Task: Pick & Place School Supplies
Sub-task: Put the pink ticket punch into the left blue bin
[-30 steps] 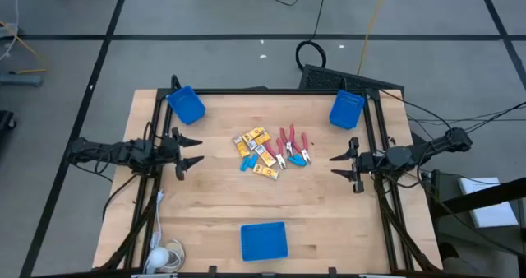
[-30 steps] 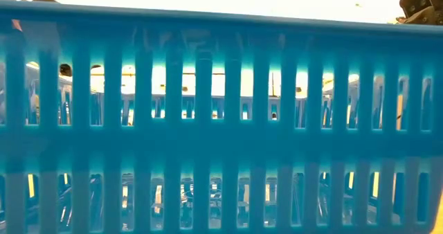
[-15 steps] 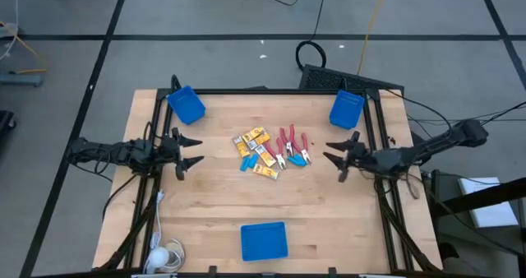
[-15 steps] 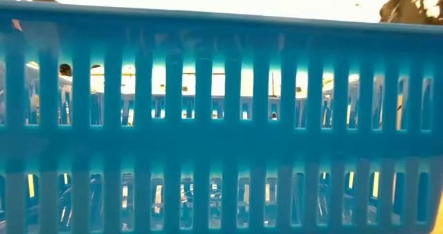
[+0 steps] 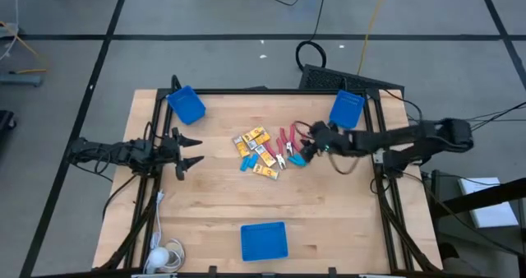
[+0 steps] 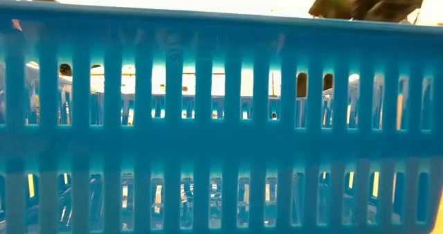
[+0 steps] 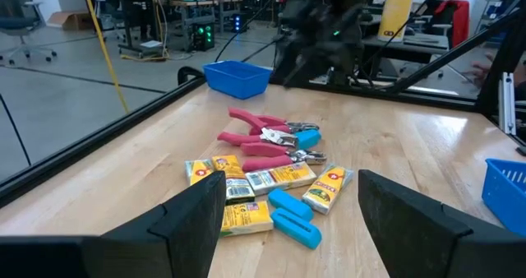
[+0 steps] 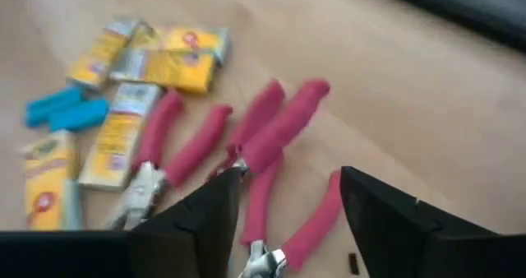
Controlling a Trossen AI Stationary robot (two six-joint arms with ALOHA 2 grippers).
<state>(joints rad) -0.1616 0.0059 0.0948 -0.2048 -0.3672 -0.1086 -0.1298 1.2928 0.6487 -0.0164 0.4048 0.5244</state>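
The school supplies lie in a loose pile on the wooden table's middle: pink-handled pliers (image 5: pixel 288 145) (image 8: pixel 271 138), yellow-orange packs (image 5: pixel 256 146) (image 7: pixel 246 187) and light-blue oblong pieces (image 5: pixel 246 164) (image 7: pixel 292 216). My right gripper (image 5: pixel 309 144) (image 8: pixel 288 220) hovers open at the pile's right side, slanting down over the pink handles without touching them. My left gripper (image 5: pixel 185 150) (image 7: pixel 288 187) waits open at the table's left edge, pointing level at the pile.
Three blue bins stand on the table: one at the far left corner (image 5: pixel 186 105), one at the far right corner (image 5: pixel 347 109), one at the near edge (image 5: pixel 264 240). That near bin's slatted wall (image 6: pixel 221 123) fills the low view. Bare wood surrounds the pile.
My right gripper has swung quickly from the table's right edge toward the middle, reaching the pink-handled pliers, and has tipped from level to slanting down. The pile has stayed as it was.
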